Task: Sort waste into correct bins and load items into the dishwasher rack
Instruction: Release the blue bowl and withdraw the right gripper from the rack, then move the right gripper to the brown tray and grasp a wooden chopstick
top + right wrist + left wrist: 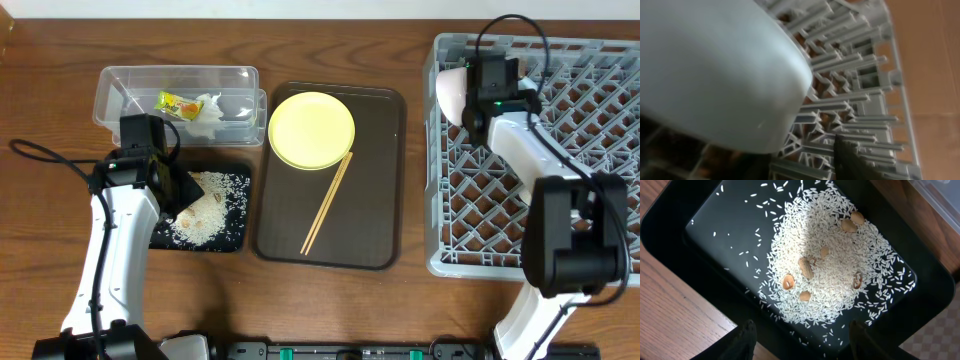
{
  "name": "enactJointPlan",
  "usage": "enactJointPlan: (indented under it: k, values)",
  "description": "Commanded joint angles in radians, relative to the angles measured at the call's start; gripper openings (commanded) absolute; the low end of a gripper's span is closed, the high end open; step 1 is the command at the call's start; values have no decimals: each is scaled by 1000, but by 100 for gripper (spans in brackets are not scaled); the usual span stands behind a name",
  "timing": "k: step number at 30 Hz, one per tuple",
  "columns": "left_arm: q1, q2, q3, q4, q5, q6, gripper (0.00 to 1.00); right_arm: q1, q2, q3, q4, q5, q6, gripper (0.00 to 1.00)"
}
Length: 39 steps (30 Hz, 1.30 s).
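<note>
My left jaws hang wide over the black tray near the counter's left front and hold nothing. Under them lies a heap of white rice with some nut shells in it. Behind that tray, toward the far left corner, the clear tub holds the snack wrapper and the tissue.

In the counter's middle, the brown tray carries the yellow plate and the chopsticks, which touch its rim.

The pink cup lies tilted in the far left corner of the rack, at the counter's right end. My right jaws are parted at the light blue cup, right of the pink one. The one finger I can see is off its wall; the other is hidden.
</note>
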Motion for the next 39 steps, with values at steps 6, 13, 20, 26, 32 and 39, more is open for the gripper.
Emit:
enactJointPlan:
  k: [6,13,20,26,32,39]
  values:
    - [4,-8,11,-3,-5,-6,62,21,-251,-3,-76,-430,67,59]
    - [4,-8,11,-3,-5,-6,63,59,-333,-3,-150,-1072,116,57]
    - [4,-8,11,-2,-5,-6,63,226,-305,-3,-220,-1136,174,56]
    - [4,-8,11,-2,-5,-6,63,396,-236,-3,-279,-992,282,56]
    - [4,-8,11,-3,-5,-6,63,534,-107,-3,-318,-813,462,52]
    - [4,-8,11,-2,-5,-6,63,607,30,-3,-320,-764,534,50]
